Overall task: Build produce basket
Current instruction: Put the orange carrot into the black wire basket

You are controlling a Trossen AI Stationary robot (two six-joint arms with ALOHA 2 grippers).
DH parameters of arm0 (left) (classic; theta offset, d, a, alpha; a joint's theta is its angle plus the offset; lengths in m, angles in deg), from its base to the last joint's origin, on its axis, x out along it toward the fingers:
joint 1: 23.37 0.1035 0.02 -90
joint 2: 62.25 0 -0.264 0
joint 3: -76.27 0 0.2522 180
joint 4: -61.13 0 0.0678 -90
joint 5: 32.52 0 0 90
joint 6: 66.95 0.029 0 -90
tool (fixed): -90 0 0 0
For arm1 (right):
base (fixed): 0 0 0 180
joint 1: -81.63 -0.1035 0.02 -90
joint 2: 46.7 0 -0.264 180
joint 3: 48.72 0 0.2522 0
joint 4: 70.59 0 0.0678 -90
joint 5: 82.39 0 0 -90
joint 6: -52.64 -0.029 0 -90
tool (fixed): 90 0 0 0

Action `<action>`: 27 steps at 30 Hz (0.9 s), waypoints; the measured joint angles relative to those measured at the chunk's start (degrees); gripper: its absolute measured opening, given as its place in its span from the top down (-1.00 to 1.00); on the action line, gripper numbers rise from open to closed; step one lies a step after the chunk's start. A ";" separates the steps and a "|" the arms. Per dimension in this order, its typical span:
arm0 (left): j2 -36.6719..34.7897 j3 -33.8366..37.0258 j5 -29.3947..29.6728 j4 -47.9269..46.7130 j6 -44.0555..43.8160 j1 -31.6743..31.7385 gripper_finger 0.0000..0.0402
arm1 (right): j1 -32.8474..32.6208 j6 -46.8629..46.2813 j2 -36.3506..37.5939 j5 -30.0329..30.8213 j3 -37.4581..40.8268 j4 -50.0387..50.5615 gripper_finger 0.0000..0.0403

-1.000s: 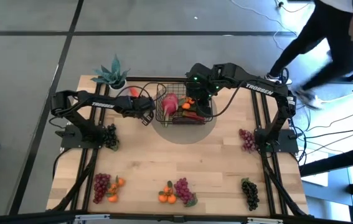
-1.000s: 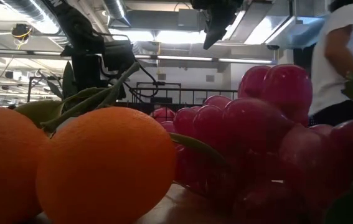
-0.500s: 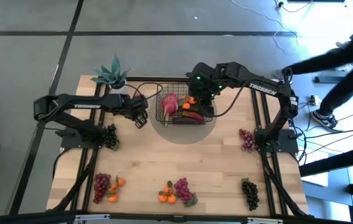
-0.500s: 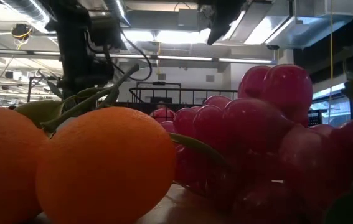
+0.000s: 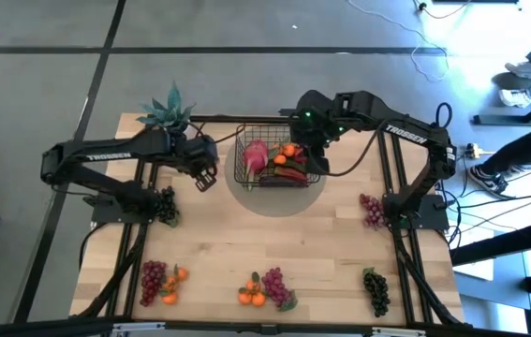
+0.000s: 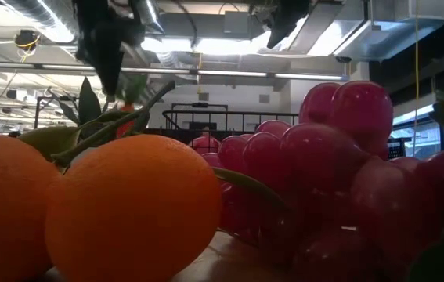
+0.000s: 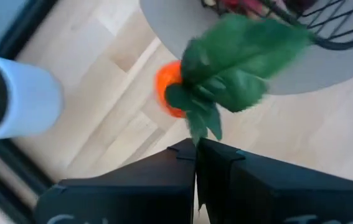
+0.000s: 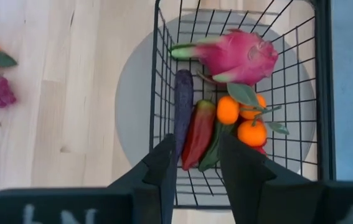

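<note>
Pale wooden table (image 5: pixel 274 239) under both arms, grey floor around it. Up at centre top of the high view, the black wire basket (image 5: pixel 314 176) on a grey round mat (image 5: pixel 279 204), already loaded: pink dragon fruit (image 8: pixel 241 56), dark eggplant (image 8: pixel 183 99), red pepper (image 8: pixel 199 132), small oranges (image 8: pixel 240 121). Just left of the basket, the left gripper (image 5: pixel 205 178), jaws pinched tight on the green leaves (image 7: pixel 235 74) of an orange-red produce piece (image 7: pixel 168 93), held above the wood beside the mat's edge, white pot (image 7: pixel 15 102) close by. Over the basket's right half, the right gripper (image 8: pixel 196 162), fingers (image 8: pixel 161 165) parted, nothing between them, looking straight down into the mesh. Along the bottom of the high view, red grapes (image 5: pixel 153 279) lower left, purple grapes with oranges (image 5: pixel 267 287) at centre, black grapes (image 5: pixel 375 290) lower right, another red bunch (image 5: pixel 371 210) at right. Spiky green plant (image 5: pixel 167 112) upper left.
</note>
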 joint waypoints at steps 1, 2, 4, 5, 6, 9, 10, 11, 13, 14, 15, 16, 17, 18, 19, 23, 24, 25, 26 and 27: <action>-0.02 -1.68 0.94 -1.57 -0.01 -0.70 1.00 | 0.02 0.56 0.00 0.00 0.00 0.52 0.47; -0.02 -3.29 1.87 -2.60 -0.03 -1.37 1.00 | 0.02 1.00 0.00 0.00 0.00 0.95 0.47; -0.02 -6.53 3.61 -4.94 -0.09 -2.55 1.00 | 0.02 1.47 0.00 0.00 0.00 1.35 0.47; -0.02 -8.14 4.27 -6.34 -0.17 -2.96 1.00 | 0.02 1.68 0.00 0.00 0.00 1.38 0.47; -0.02 -9.76 4.81 -7.25 -0.23 -3.28 1.00 | 0.00 1.75 0.00 0.00 0.00 1.39 0.47; -0.02 -14.53 6.00 -8.23 0.11 -4.40 1.00 | 0.00 2.35 0.00 0.00 0.00 1.37 0.47; -0.02 -15.97 6.40 -8.20 0.43 -4.87 1.00 | 0.00 2.39 0.00 0.00 0.00 1.37 0.47; 0.00 -17.32 6.77 -8.20 0.75 -5.25 1.00 | 0.01 2.45 0.00 0.00 0.00 1.37 0.47; 0.00 -19.93 7.92 -8.21 1.37 -5.94 1.00 | 0.00 2.52 0.00 0.00 0.00 1.37 0.47; 0.00 -21.21 8.85 -8.19 1.41 -6.24 1.00 | 0.00 2.52 0.00 0.00 0.00 1.37 0.47; 0.00 -22.33 9.80 -8.20 1.46 -6.55 1.00 | 0.00 2.53 -0.01 0.00 0.00 1.37 0.47; 0.00 -23.42 10.60 -8.21 1.71 -6.86 1.00 | 0.00 2.53 -0.02 0.00 0.00 1.37 0.47; 0.00 -24.52 11.30 -8.19 2.03 -7.10 1.00 | 0.02 2.53 -0.02 0.00 0.00 1.36 0.47; 0.00 -25.44 11.73 -7.95 2.71 -7.30 1.00 | 0.02 2.55 -0.02 0.00 0.00 1.37 0.47; 0.00 -26.15 11.74 -7.20 3.46 -7.48 1.00 | 0.02 2.57 -0.02 0.00 0.00 1.35 0.47; 0.02 -26.81 9.56 -0.27 7.47 -8.23 1.00 | 0.02 2.72 -0.02 0.00 0.00 1.28 0.47; 0.04 -26.81 8.48 1.18 8.08 -8.31 1.00 | 0.02 2.72 -0.02 0.00 0.00 1.28 0.47; 0.04 -26.81 7.76 2.32 8.72 -8.40 1.00 | 0.02 2.73 -0.02 0.00 0.00 1.28 0.47; 0.12 -26.81 7.18 3.01 9.15 -8.40 1.00 | 0.02 2.73 -0.02 0.00 0.00 1.28 0.47; 0.70 -26.83 6.65 3.57 9.27 -8.38 1.00 | 0.02 2.74 -0.02 0.00 0.00 1.28 0.47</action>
